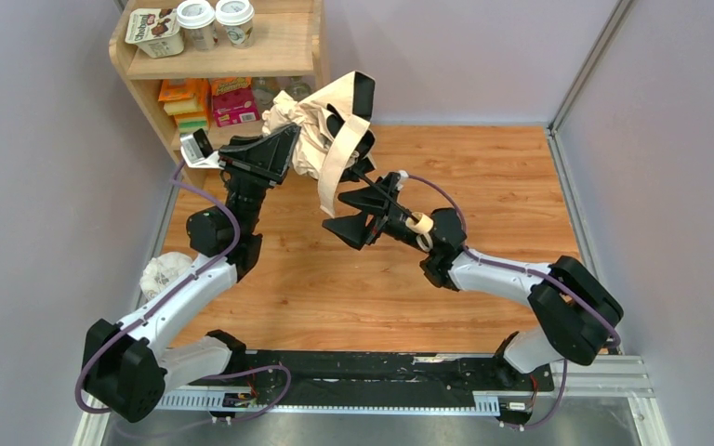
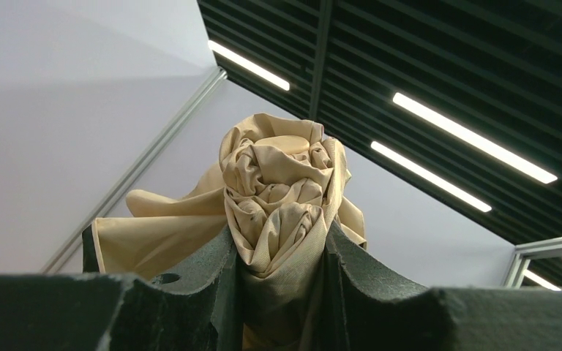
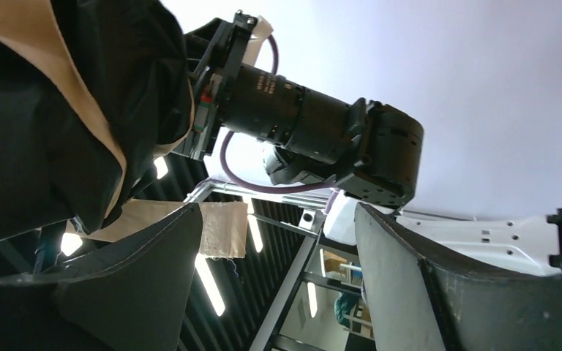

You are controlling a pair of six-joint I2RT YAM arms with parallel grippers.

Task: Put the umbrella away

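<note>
The umbrella [image 1: 309, 130] is held up above the wooden floor, its beige canopy [image 2: 282, 183] bunched and twisted. My left gripper [image 1: 284, 149] is shut on that bunched fabric, which fills the gap between its fingers [image 2: 282, 245]. A beige strap [image 1: 339, 163] hangs down from the canopy. The thin black shaft [image 1: 381, 190] slants down to the small wooden handle [image 1: 419, 224], which lies over my right wrist. My right gripper [image 1: 349, 216] stands open just below the canopy with nothing between its fingers [image 3: 278, 241]. The strap's end [image 3: 223, 228] hangs beside its left finger.
A wooden shelf unit [image 1: 274, 56] stands at the back left, with cups and a tub on top and boxes below. A small white plastic bag [image 1: 165, 271] lies on the floor by my left arm. Grey walls close in both sides.
</note>
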